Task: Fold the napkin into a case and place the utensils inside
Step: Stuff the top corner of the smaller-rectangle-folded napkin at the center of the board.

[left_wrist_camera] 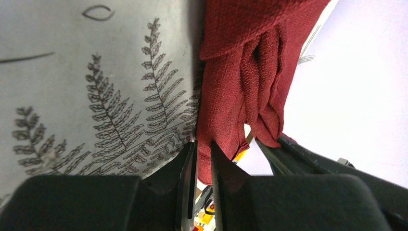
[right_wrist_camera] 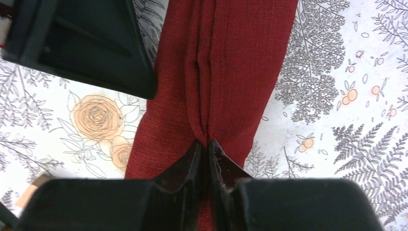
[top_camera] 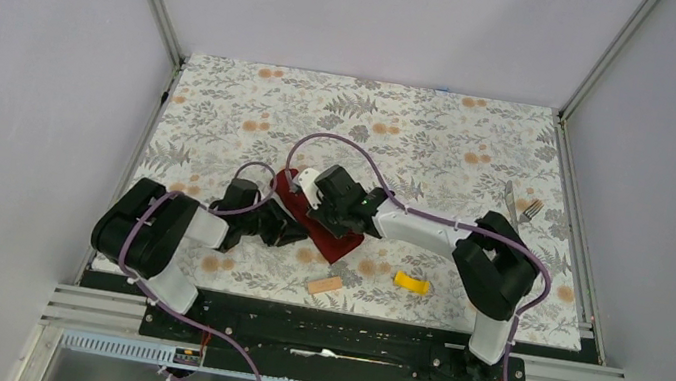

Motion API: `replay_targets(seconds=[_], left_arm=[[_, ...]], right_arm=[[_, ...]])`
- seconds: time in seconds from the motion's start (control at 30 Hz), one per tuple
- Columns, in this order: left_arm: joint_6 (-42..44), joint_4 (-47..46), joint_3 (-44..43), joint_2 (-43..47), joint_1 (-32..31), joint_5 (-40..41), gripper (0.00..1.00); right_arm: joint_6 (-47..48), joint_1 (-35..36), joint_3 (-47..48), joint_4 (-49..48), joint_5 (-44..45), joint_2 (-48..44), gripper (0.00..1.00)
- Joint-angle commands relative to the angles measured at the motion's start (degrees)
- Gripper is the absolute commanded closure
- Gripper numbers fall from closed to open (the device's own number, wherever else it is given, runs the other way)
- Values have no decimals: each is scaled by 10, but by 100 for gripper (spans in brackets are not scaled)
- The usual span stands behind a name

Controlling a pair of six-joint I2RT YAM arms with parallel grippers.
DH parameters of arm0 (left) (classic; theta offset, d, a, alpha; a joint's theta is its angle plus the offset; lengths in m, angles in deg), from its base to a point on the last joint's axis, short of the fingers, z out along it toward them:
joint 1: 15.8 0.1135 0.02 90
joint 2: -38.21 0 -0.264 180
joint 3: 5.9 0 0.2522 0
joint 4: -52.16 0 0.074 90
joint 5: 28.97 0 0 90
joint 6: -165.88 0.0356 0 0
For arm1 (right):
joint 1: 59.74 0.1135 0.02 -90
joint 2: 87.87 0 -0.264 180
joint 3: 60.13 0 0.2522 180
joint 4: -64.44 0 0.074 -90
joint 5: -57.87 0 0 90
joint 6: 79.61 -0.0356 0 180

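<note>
The right gripper (right_wrist_camera: pixel 208 146) was clamped narrowly on a pleat of the napkin (right_wrist_camera: pixel 226 72), and the left gripper (left_wrist_camera: pixel 203 161) was pinched on its edge. At frame centre, the folds could be dragged undone by uneven pulling. The knife (top_camera: pixel 511 202) and fork (top_camera: pixel 533 209) were located far right.

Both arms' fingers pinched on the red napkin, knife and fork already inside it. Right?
No. Left fingers and right fingers do pinch the napkin, but the knife and fork are not inside it: the top external view shows them lying at the far right of the table, away from it.
</note>
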Motion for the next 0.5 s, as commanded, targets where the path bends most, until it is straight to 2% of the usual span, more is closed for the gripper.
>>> replay_targets(seconds=[0.0, 0.17, 0.47], left_arm=[[-1, -16, 13, -22, -11, 38, 81], [-16, -43, 17, -32, -22, 48, 86], [-35, -63, 22, -27, -47, 68, 90]], right_arm=[[-56, 16, 28, 5, 7, -13, 89], [-123, 20, 24, -5, 5, -9, 100], [-235, 20, 15, -45, -27, 28, 100]])
